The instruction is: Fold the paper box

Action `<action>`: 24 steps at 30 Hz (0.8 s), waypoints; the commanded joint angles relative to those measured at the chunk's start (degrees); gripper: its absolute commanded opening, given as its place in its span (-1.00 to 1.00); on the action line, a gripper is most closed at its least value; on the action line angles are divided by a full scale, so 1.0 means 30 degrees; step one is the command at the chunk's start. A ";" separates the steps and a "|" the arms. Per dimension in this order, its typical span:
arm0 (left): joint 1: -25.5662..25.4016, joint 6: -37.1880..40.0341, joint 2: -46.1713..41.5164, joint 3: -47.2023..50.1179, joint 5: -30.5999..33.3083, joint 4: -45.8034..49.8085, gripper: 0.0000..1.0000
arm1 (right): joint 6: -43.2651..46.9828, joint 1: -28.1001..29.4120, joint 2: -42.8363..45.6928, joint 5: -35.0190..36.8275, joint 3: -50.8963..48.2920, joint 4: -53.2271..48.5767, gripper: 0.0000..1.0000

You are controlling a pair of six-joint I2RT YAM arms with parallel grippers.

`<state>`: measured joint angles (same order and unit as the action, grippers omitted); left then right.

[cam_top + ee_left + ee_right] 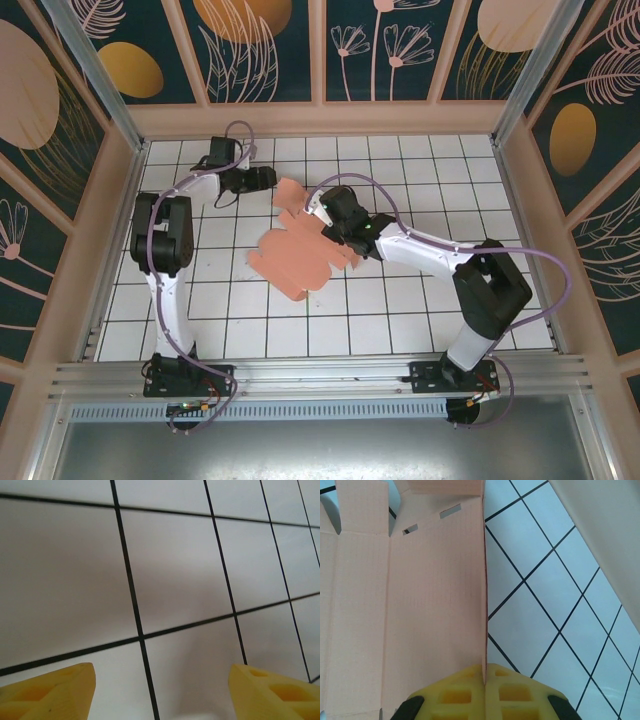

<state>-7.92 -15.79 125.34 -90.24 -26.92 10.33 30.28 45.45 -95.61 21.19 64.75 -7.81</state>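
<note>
- White tiled table (400,320), black grid lines.
- Right gripper (485,672) clamped on the paper box (435,605) edge, sheet spreading to its left.
- Left gripper (160,692) jaws apart, nothing between them.

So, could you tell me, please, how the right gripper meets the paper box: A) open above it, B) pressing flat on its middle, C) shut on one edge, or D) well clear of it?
C: in the right wrist view the right gripper has its yellow fingers pressed together on an edge of the paper box.
</note>
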 commanded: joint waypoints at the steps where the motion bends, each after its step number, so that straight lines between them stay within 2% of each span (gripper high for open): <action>1: -0.0280 0.1049 0.0229 -0.0509 -0.1772 0.0738 0.40 | 0.0538 0.0142 0.0448 0.0516 -0.0104 0.0676 -1.00; 8: -0.1019 0.2426 -0.0125 0.0144 -0.2345 0.1470 0.41 | 0.0911 0.0139 -0.0129 0.0642 0.0209 0.0966 -1.00; 24: -0.1545 0.2188 -0.3829 0.5298 -0.3314 -0.1729 0.43 | 0.1267 -0.0026 -0.0996 0.0379 0.0974 0.1013 -1.00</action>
<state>-11.73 -9.98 116.46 -75.96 -34.76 8.95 33.17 45.43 -97.69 22.48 65.52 -6.55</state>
